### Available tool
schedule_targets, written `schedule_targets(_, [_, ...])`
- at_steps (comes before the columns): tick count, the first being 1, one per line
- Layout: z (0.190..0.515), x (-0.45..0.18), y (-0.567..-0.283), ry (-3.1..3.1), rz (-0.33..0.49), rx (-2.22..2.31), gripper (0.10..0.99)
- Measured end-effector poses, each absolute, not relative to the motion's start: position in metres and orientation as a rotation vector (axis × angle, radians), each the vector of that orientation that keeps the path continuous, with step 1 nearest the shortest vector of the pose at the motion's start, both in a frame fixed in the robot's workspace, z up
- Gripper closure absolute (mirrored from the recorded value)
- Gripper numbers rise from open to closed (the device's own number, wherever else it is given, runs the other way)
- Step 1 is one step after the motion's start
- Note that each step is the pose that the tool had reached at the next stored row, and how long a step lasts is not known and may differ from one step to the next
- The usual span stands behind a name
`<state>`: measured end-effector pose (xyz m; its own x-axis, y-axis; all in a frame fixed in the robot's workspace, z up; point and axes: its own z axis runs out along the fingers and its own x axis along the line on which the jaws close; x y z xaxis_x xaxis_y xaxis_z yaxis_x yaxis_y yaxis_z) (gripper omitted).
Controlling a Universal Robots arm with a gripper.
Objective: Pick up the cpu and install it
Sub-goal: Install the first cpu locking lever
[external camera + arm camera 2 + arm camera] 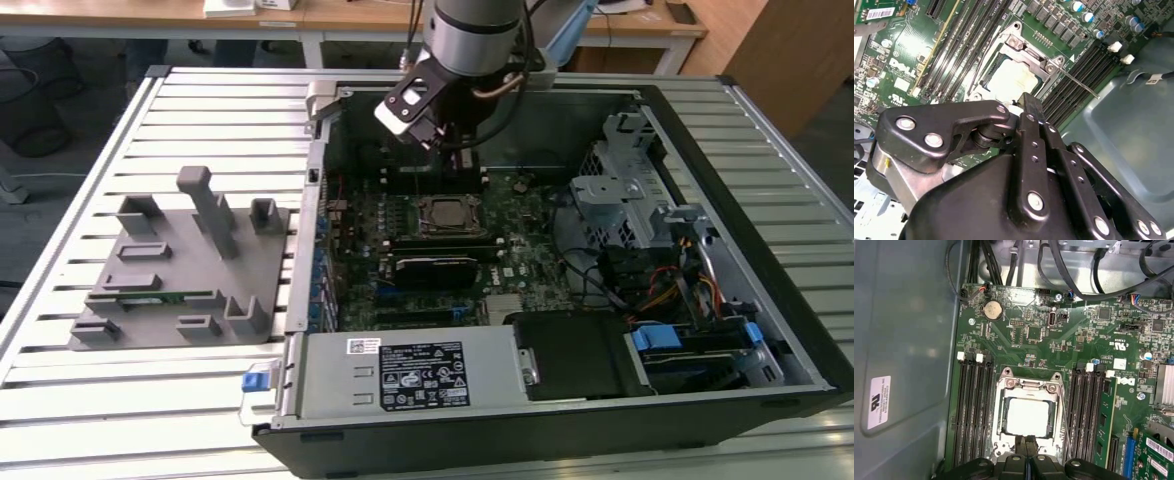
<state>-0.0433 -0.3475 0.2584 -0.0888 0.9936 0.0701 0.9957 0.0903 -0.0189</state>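
One arm reaches down into an open computer case (747, 250) that lies on a slatted metal surface (200, 100). Its gripper (447, 150) hangs over the far part of the motherboard (521, 225), just beyond the socket (445, 214) in the exterior view. In the first wrist view the fingers (1019, 452) look pressed together at their tips, with nothing between them, directly beside the socket's edge. The cpu (1027, 416) already sits inside the socket, its pale metal top showing within the silver frame (1001, 412); the second wrist view shows the same chip (1011, 80) in its frame, partly behind the gripper's black linkage. A thin metal lever (1076, 80) runs along one side of the socket. Black memory slots (974, 405) flank the socket on both sides, and a green memory stick (1106, 415) stands in a slot on one side. On the exterior view's left, a grey fixture (180, 265) rests on the surface, close beside the case.
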Motion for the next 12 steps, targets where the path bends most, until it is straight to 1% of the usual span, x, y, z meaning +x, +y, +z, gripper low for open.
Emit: schedule_targets(12, [0.280,-0.043,-0.348,-2.271,-0.051,-2.076,0.980])
